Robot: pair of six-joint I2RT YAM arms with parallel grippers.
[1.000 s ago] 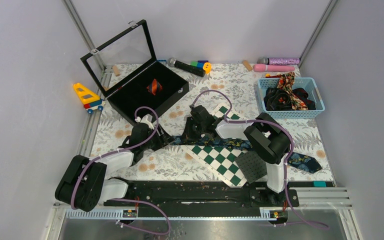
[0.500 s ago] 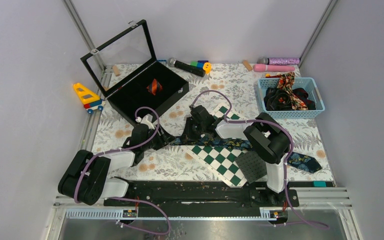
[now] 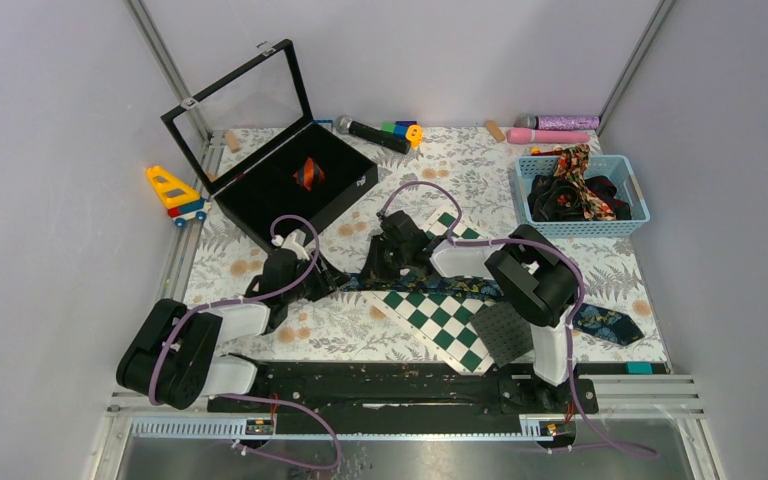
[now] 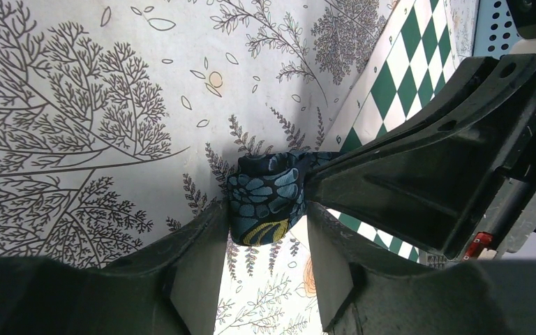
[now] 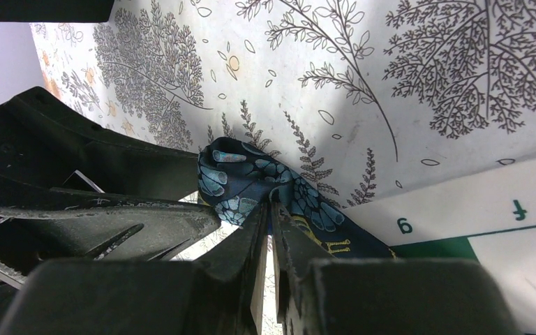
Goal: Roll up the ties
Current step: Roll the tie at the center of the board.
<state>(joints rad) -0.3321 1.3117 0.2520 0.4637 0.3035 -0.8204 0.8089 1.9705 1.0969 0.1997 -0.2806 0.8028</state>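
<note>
A navy tie with blue floral print (image 3: pixel 460 288) lies across the green-and-white chequered board (image 3: pixel 440 322), its wide end at the right (image 3: pixel 605 323). Its narrow end is folded over left of the board. My right gripper (image 3: pixel 372 272) is shut on that fold; in the right wrist view the gripper (image 5: pixel 269 209) pinches the fabric (image 5: pixel 248 178). My left gripper (image 3: pixel 332 280) faces it from the left. In the left wrist view the gripper (image 4: pixel 265 227) has its jaws apart, with the tie's folded end (image 4: pixel 265 202) between the tips. A rolled red-orange and black striped tie (image 3: pixel 308 173) sits in the black box (image 3: pixel 260 205).
A blue basket (image 3: pixel 520 195) at the back right holds several dark and floral ties (image 3: pixel 575 195). A toy truck (image 3: pixel 175 193) stands left of the open box. A microphone (image 3: pixel 370 132), bricks and pink and purple items (image 3: pixel 550 135) lie along the back. A grey perforated pad (image 3: pixel 505 332) lies by the board.
The left arm's elbow has shifted slightly to the right and forward. Both grippers stay at the tie's folded end.
</note>
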